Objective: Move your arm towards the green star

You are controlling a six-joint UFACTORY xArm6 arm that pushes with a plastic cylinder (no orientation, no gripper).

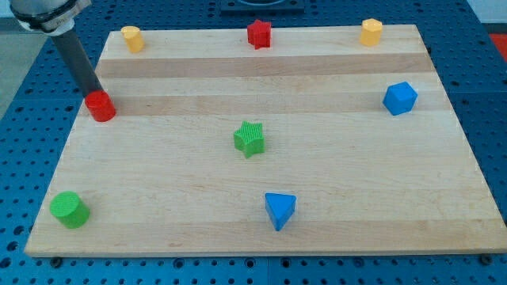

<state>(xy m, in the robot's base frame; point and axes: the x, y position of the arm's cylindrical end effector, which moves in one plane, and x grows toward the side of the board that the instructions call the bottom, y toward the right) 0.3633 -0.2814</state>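
The green star (249,138) lies near the middle of the wooden board (333,190). My rod comes down from the view's top left, and my tip (93,94) rests at the board's left edge, touching the top of a red cylinder (101,106). The star is far to the right of my tip and slightly lower in the view.
A green cylinder (70,210) sits at the bottom left. A blue triangle (280,210) lies below the star. A blue cube (400,98) is at the right. Along the top edge stand a yellow block (131,38), a red star (259,33) and another yellow block (371,32).
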